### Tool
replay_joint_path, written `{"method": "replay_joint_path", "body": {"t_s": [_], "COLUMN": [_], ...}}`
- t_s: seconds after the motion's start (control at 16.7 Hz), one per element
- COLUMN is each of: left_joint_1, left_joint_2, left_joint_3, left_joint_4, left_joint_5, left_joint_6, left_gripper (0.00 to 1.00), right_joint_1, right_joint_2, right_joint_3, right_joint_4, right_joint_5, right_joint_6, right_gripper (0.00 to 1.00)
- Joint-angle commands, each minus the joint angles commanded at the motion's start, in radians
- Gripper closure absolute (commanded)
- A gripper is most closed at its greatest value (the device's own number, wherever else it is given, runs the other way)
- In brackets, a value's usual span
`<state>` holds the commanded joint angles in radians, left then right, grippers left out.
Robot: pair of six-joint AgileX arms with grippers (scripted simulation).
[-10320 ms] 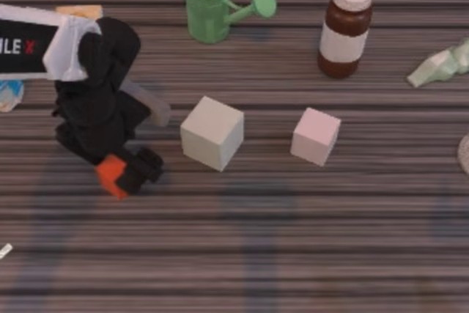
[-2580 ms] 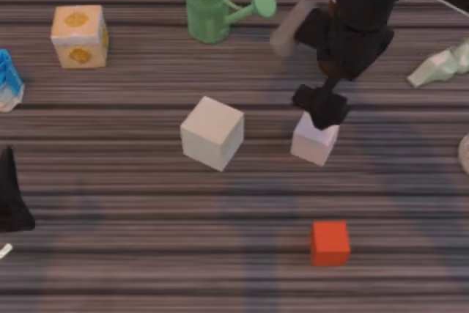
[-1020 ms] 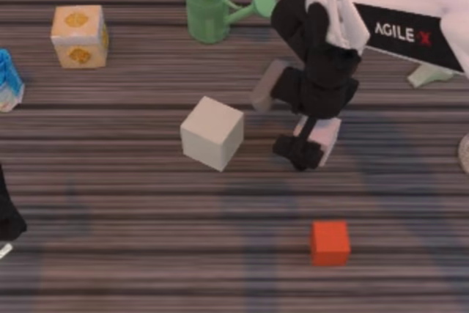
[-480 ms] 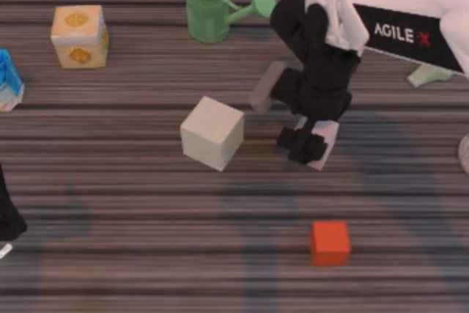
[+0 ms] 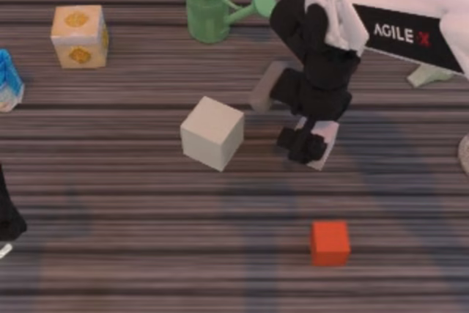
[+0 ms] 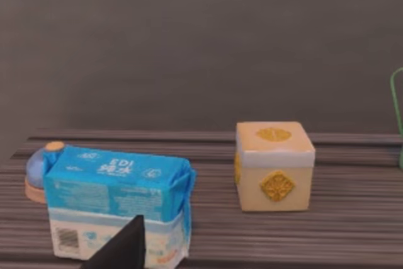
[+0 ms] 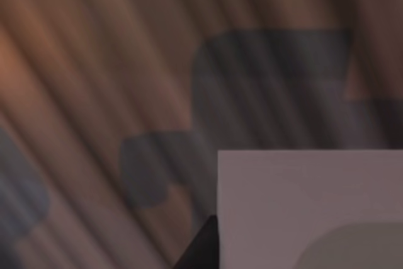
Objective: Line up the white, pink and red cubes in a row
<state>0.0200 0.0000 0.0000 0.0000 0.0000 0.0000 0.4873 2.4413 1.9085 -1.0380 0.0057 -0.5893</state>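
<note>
Right gripper (image 5: 306,144) has dropped onto the pink cube (image 5: 327,137) beside the white cube (image 5: 212,133), grip state unclear; next: confirm grasp, carry it level with the red cube (image 5: 330,242).

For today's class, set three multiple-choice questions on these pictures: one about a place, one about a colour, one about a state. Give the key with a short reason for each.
1. Where is the red cube?
A. nearest the top view's bottom edge
B. beside the watering can
C. on top of the white cube

2. What colour is the watering can?
A. blue
B. green
C. yellow

3. What is the right hand doing?
A. parked at the table's edge
B. down at the pink cube
C. carrying the red cube

Key: 1 A, it sits alone, lowest of the three cubes. 2 B, can and spout are green. 3 B, its fingers cover the pink cube's left part.
</note>
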Motion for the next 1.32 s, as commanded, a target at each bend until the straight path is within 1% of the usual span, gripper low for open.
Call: {"method": "replay_joint_path", "body": {"t_s": [0.18, 0.24, 0.36, 0.78, 1.08, 1.2, 1.32], "left_joint_1": [0.0, 0.0, 0.0, 0.0, 0.0, 0.0, 0.0], "left_joint_2": [0.0, 0.0, 0.0, 0.0, 0.0, 0.0, 0.0], "left_joint_3": [0.0, 0.0, 0.0, 0.0, 0.0, 0.0, 0.0], "left_joint_4": [0.0, 0.0, 0.0, 0.0, 0.0, 0.0, 0.0], "left_joint_5": [0.0, 0.0, 0.0, 0.0, 0.0, 0.0, 0.0], "left_joint_6": [0.0, 0.0, 0.0, 0.0, 0.0, 0.0, 0.0], "left_gripper": [0.0, 0.0, 0.0, 0.0, 0.0, 0.0, 0.0], "right_joint_1": [0.0, -0.001, 0.001, 0.007, 0.005, 0.034, 0.088], "right_joint_2": [0.0, -0.024, -0.026, -0.07, -0.073, -0.107, -0.168], "right_joint_3": [0.0, 0.001, 0.017, 0.184, 0.188, 0.151, 0.073], "right_joint_4": [0.0, -0.012, -0.029, -0.245, -0.25, -0.236, -0.212], "right_joint_5": [0.0, -0.008, -0.008, -0.009, -0.009, -0.01, -0.011], "right_joint_6": [0.0, 0.008, 0.006, 0.006, 0.007, -0.002, -0.018], "right_gripper": [1.0, 1.0, 1.0, 1.0, 1.0, 1.0, 1.0]}}
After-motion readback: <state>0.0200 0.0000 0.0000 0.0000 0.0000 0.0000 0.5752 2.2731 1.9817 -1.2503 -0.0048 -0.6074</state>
